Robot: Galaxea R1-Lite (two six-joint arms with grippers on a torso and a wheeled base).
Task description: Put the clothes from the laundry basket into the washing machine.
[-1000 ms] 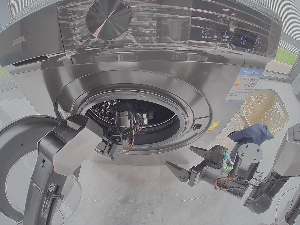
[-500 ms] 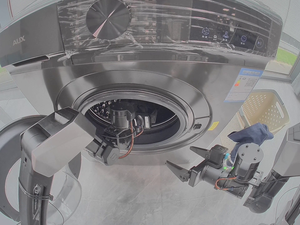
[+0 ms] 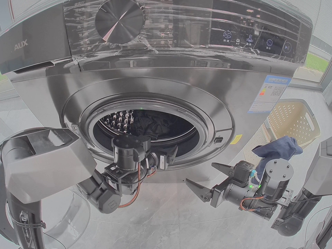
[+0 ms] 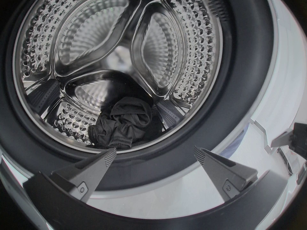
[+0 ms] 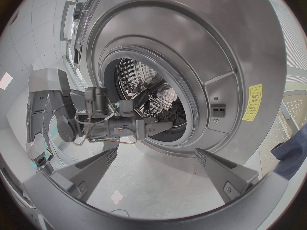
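**Head view.** The washing machine (image 3: 166,83) stands with its round opening uncovered. A black garment (image 3: 152,123) lies inside the drum (image 3: 119,118). The left gripper (image 3: 170,155) sits just in front of the opening's lower rim, outside the drum, and points inward. The right gripper (image 3: 200,173) hangs higher, over the floor to the right of the opening, with its fingers spread and nothing between them. The laundry basket (image 3: 294,118) stands to the right of the machine. A blue garment (image 3: 276,149) is draped at its near edge, apart from both grippers.

**Left wrist view.** The left gripper (image 4: 154,151) is released: its two fingers stand wide apart and hold nothing. Beyond them, past the dark door seal (image 4: 224,106), the black garment (image 4: 123,122) lies bunched on the bottom of the drum (image 4: 96,32).

**Right wrist view.** The right gripper (image 5: 153,154) is spread and empty. The left gripper (image 5: 158,127) is level with the lower part of the opening. The black garment (image 5: 172,112) lies within the drum. The blue garment (image 5: 291,154) hangs beside the basket (image 5: 297,109).
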